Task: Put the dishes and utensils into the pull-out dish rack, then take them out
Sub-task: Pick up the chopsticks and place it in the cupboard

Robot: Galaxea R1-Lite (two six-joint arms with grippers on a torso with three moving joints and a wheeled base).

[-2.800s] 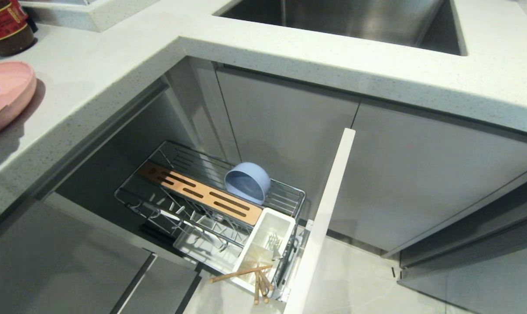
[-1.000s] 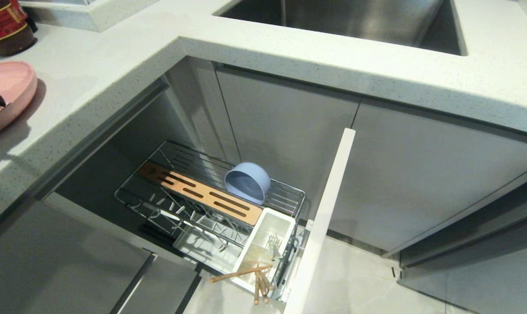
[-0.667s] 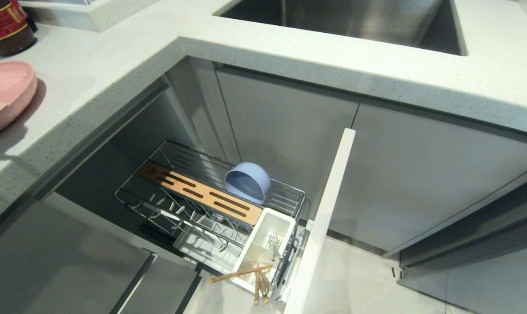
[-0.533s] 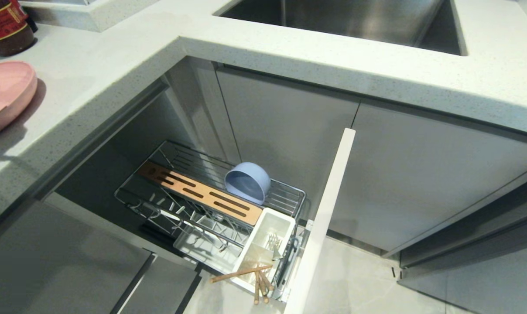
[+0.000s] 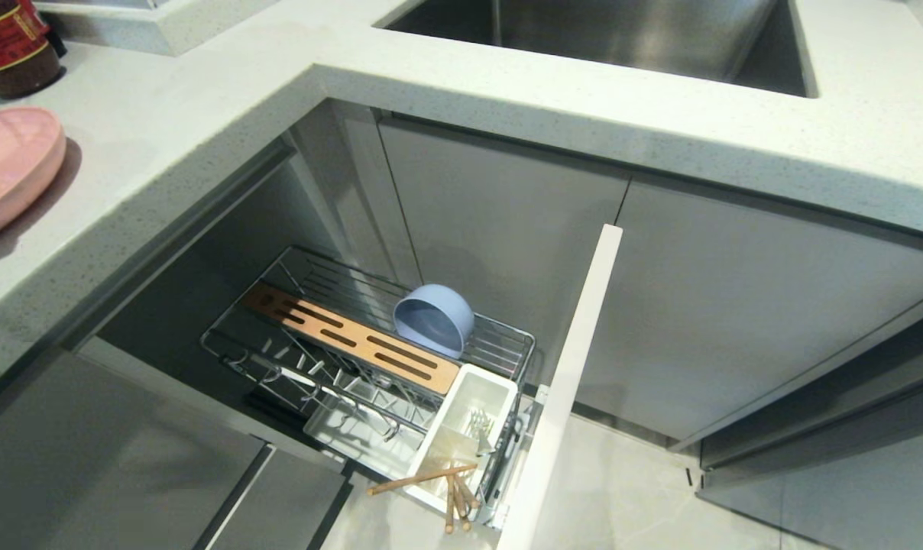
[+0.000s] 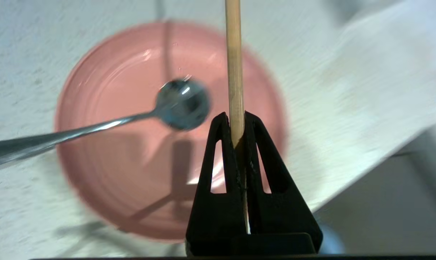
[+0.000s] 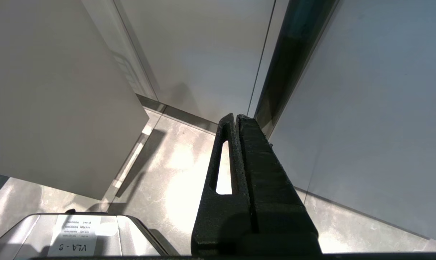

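The left gripper [image 6: 235, 121] has its black fingers [image 6: 218, 169] pinched tight on a light wooden chopstick [image 6: 234, 61], which runs straight out past the tips; beneath lies the salmon-pink plate [image 6: 109, 173] on the pale speckled counter [image 6: 23, 54]; the silver spoon [image 6: 95, 127] rests with its bowl on the plate, the handle reaching out over the rim.

Pale speckled countertop [image 5: 202, 130] with steel sink [image 5: 599, 34], grey cabinets [image 5: 500, 229], marbled floor [image 5: 622, 496]
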